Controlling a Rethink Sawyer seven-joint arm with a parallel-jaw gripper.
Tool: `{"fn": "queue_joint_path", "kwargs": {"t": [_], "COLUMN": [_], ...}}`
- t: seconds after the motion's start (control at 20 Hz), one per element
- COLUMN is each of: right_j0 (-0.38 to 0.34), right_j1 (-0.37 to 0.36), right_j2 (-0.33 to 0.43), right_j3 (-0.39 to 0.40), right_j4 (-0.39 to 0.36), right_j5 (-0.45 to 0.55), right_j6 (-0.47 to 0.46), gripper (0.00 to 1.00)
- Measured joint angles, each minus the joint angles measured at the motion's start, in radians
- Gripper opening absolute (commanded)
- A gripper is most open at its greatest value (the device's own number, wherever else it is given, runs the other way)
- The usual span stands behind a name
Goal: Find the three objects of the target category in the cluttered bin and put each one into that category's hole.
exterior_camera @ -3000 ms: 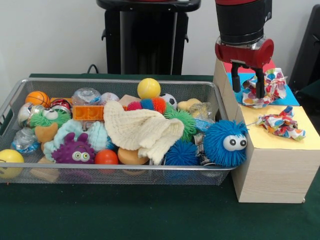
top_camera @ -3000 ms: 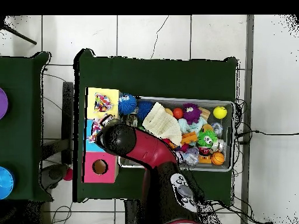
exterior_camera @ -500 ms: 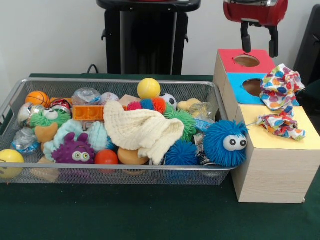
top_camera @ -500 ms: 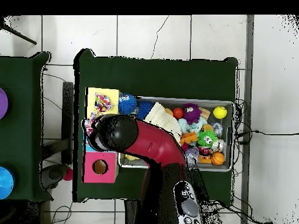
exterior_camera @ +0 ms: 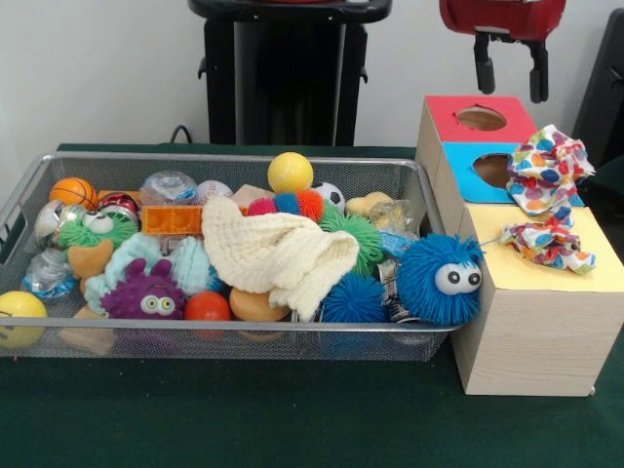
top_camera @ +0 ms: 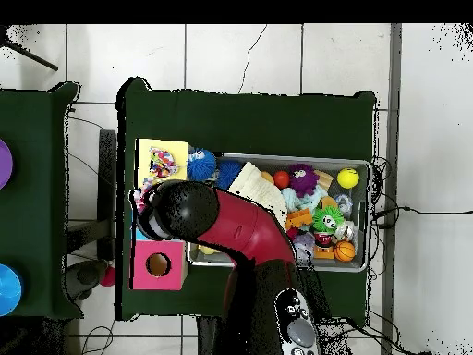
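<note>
— Rising since three seconds ago, the pincer [exterior_camera: 509, 80] is now hanging high over the blue-topped box, where earlier it was standing low over the blue-topped box [exterior_camera: 502, 171], its prongs straddling a printed cloth. That cloth piece [exterior_camera: 548, 175] is now lying loose, draped over the blue top's right edge and partly covering its hole.

— So is the pincer carrying anything?

— No. Its two prongs are standing apart with nothing between them.

— And the other printed cloth?

— A second piece [exterior_camera: 548, 244] is resting crumpled on the yellow top [exterior_camera: 522, 265], covering the spot where the hole should be; I am not seeing the hole itself. In the overhead view that piece [top_camera: 163, 165] is showing on the yellow box, while the arm [top_camera: 236, 231] is hiding the blue one.

— What is that meaning for the task?

— I am judging that neither cloth is through the yellow hole yet, and one is sitting on the wrong box. I am not spotting a third piece in the bin [exterior_camera: 224, 160], standing on the worktop [exterior_camera: 244, 414] left of the boxes; it may be lying under the cream knitted cloth [exterior_camera: 278, 255] or the toys.
</note>
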Motion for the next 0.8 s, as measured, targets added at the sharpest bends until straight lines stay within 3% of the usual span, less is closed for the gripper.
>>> {"fn": "queue_joint_path", "kwargs": {"t": [0.8], "right_j0": [0.027], "right_j1": [0.002], "right_j2": [0.001], "right_j3": [0.007], "right_j4": [0.092], "right_j5": [-0.201], "right_j6": [0.000], "gripper": [1.00]}}
